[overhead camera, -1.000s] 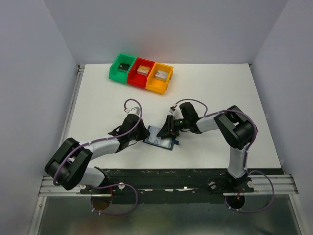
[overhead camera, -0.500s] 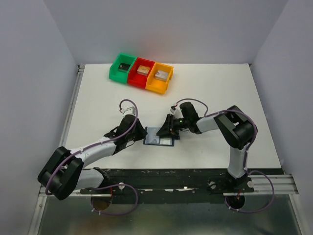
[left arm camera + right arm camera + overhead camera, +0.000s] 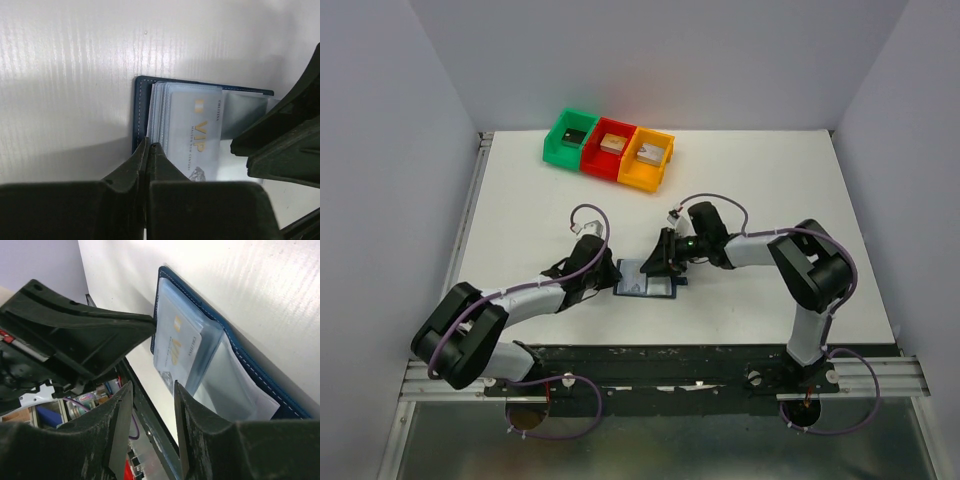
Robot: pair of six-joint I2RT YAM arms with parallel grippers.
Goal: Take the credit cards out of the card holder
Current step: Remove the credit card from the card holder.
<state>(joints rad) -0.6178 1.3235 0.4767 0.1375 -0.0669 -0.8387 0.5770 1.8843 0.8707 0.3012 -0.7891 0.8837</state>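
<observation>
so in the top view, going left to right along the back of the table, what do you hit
green bin → red bin → orange bin

Card holder (image 3: 642, 285) now squarer, less askew.

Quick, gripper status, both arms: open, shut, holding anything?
Left gripper: jaws shut, tips at the card holder edge; whether they pinch it cannot be told.
Right gripper: jaws open, nothing between them.
</observation>
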